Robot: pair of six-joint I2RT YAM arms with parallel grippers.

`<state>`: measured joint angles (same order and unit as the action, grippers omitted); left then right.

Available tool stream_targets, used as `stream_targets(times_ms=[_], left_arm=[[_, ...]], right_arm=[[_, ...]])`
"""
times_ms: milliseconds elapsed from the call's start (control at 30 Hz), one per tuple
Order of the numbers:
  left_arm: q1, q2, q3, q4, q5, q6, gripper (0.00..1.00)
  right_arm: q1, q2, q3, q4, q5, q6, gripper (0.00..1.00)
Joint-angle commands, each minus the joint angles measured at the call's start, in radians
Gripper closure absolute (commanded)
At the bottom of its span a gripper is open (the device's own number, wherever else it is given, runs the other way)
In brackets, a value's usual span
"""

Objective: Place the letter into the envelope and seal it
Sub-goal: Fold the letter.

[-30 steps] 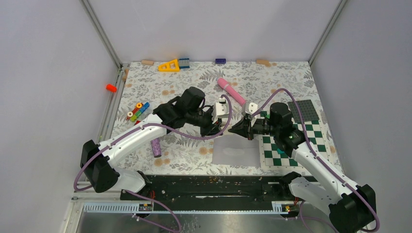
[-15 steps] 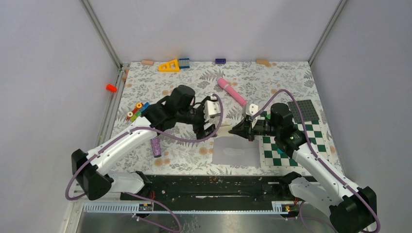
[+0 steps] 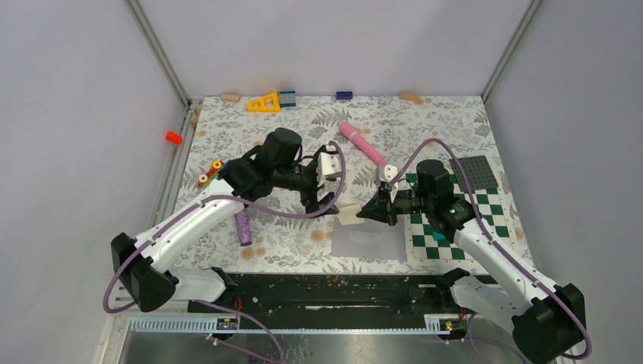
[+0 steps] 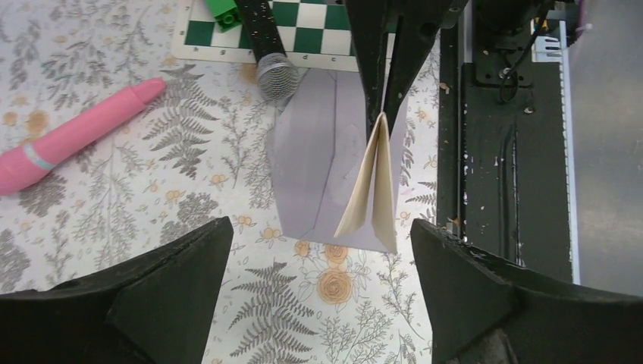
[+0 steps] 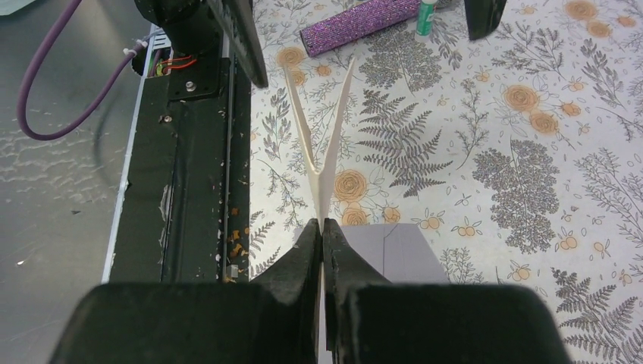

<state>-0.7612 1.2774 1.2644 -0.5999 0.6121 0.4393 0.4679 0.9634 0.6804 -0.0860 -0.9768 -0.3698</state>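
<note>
The letter (image 3: 349, 213), a cream sheet folded in two, hangs above the table with my right gripper (image 3: 365, 212) shut on its folded edge. In the right wrist view the letter (image 5: 318, 144) spreads in a V beyond the right gripper (image 5: 324, 227). The envelope (image 3: 369, 241), pale grey-lavender, lies flat just below and in front of the letter. My left gripper (image 3: 330, 203) is open, just left of the letter and apart from it. In the left wrist view the letter (image 4: 375, 189) hangs over the envelope (image 4: 318, 167), ahead of the left gripper (image 4: 322, 303).
A green-and-white checkerboard mat (image 3: 485, 208) lies right of the envelope, a dark grey baseplate (image 3: 474, 171) behind it. A pink cylinder (image 3: 361, 142), a purple glitter tube (image 3: 243, 229) and coloured blocks (image 3: 212, 173) lie around. A microphone (image 4: 265, 45) rests by the mat. A black rail (image 3: 326, 292) runs along the front.
My left gripper has opened, let go of the letter and drawn back to the left. The right gripper, still shut on the letter, has carried it slightly lower and nearer the envelope.
</note>
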Motion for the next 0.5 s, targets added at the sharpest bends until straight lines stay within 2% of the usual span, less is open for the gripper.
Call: stream_targets(times_ms=[0,67,167,267,300,467], left_arm=[[-0.038,0.043,0.055,0.008,0.058,-0.013,0.08],[-0.054,0.061,0.056,0.008,0.055,-0.013,0.11],[-0.068,0.084,0.063,0.004,0.058,-0.012,0.22],[-0.075,0.092,0.065,-0.001,0.062,-0.012,0.4],[-0.076,0.092,0.065,-0.001,0.063,-0.01,0.5],[-0.076,0.092,0.063,-0.007,0.068,-0.006,0.87]], right_arm=[[0.006,0.012,0.043,-0.009,-0.038,-0.014,1.0],[0.006,0.015,0.043,-0.008,-0.042,-0.011,1.0],[0.006,0.011,0.042,-0.009,-0.043,-0.012,1.0],[0.006,0.008,0.039,-0.009,-0.042,-0.015,1.0],[0.006,0.008,0.04,-0.009,-0.041,-0.015,1.0],[0.006,0.009,0.041,-0.007,-0.037,-0.017,0.99]])
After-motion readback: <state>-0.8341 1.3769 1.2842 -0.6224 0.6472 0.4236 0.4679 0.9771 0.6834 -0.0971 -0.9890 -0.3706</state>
